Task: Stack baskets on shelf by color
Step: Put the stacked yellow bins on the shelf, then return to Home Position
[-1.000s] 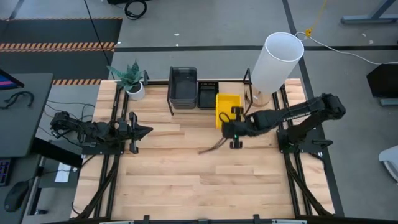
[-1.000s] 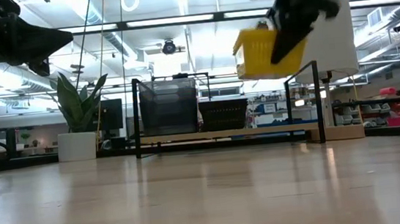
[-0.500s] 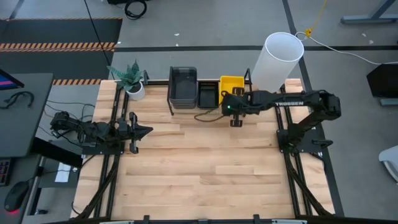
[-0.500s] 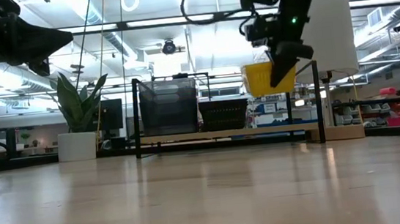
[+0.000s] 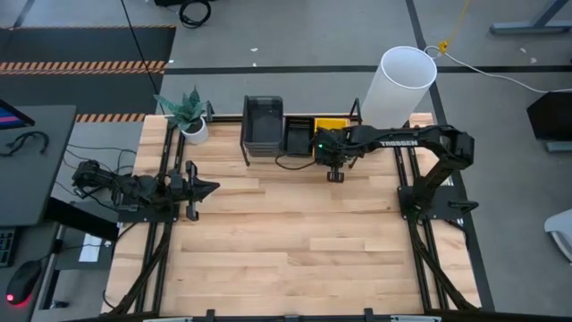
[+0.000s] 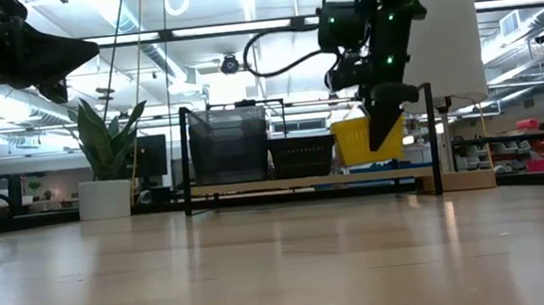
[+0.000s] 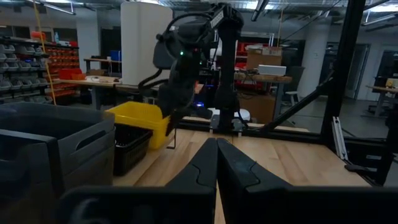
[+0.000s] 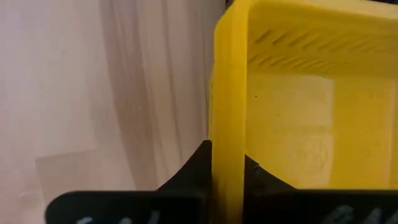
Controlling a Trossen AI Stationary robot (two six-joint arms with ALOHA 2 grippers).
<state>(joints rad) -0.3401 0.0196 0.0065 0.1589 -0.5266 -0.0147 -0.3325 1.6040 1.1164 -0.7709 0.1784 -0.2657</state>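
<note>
Yellow basket [image 6: 363, 140] is pinched by its wall in the right gripper [image 8: 227, 167], fingers clamped on either side of the rim w/ the yellow edge running up between them. In the low view it hangs tilted under the gripper, at the right-hand bay of the shelf [image 6: 189, 155]; can't tell if its base touches the shelf board. From above, only a strip of the basket [image 5: 332, 124] shows past the wrist, just beside the black perforated baskets [image 5: 298, 137] in the middle bay. Dark grey baskets [image 5: 263, 122] sit in the left bay, stacked higher than the black ones.

Right arm is stretched nearly flat across the back of the table [image 5: 268, 233], reaching from its base on the right toward the shelf, elbow raised near the white cylinder [image 5: 397, 88], wrist bent down so the gripper [image 5: 334, 154] points at the shelf's right end. In the low view the forearm drops in from upper right, green lights lit on the wrist, a cable looping off to the side.

Left gripper [image 5: 204, 188] waits raised at the table's left side, arm folded back across its rails, pointing toward the table's centre. Its wrist view shows the two dark fingers [image 7: 202, 168] pressed together, no gap. Potted plant [image 5: 189, 114] stands at the back left corner, beside the shelf.
</note>
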